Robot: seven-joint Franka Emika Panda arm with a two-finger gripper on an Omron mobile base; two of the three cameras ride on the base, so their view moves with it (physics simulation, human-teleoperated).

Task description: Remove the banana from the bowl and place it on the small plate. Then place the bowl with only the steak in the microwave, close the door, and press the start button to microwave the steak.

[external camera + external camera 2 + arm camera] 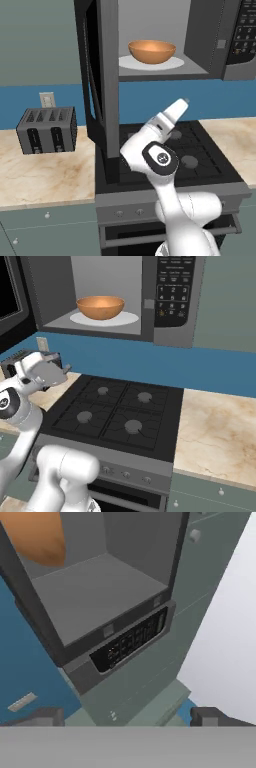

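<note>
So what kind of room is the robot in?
A kitchen, by the look of it: a dark-grey box-shaped microwave hangs above a black four-burner stove, and a small grey slotted toaster sits on the marble-patterned counter.

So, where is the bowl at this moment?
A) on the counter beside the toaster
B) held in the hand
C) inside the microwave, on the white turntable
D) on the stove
C: the bowl sits on the white turntable inside the microwave, whose door stands open; the stove has nothing on it.
</note>
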